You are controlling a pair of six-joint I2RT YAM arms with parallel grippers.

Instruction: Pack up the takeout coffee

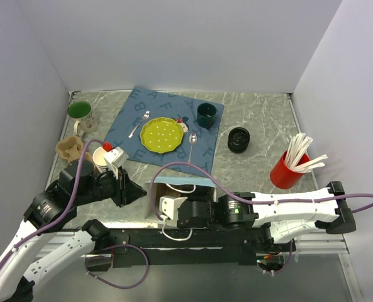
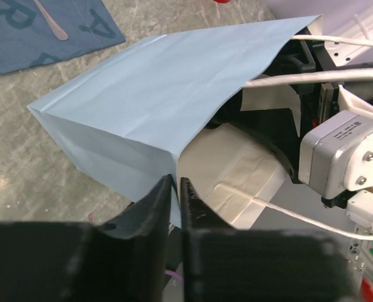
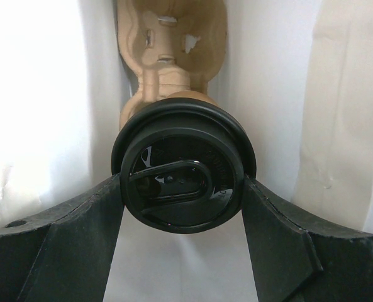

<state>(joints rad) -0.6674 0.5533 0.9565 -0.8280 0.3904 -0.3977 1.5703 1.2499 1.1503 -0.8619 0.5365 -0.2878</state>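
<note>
— How many coffees, and where?
— One takeout coffee [image 3: 180, 165], inside the one blue bag [image 2: 142, 94]. My right gripper [image 3: 181, 189] clamps its lid. One pulp carrier [image 3: 173, 44] lies deeper in.
— Left gripper [image 2: 176, 195]?
— Nearly closed at the bag's rim; whether it's pinching, I cannot tell.

Takeout coffee [image 3: 183, 167] in bag [image 2: 155, 107], carrier [image 3: 173, 50] behind

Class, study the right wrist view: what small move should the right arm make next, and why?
Probably ease the right gripper deeper into the paper bag. It clamps the lidded takeout coffee between the bag's white inner walls, and the cardboard cup carrier lies beyond the cup, so the coffee likely isn't seated yet.
</note>
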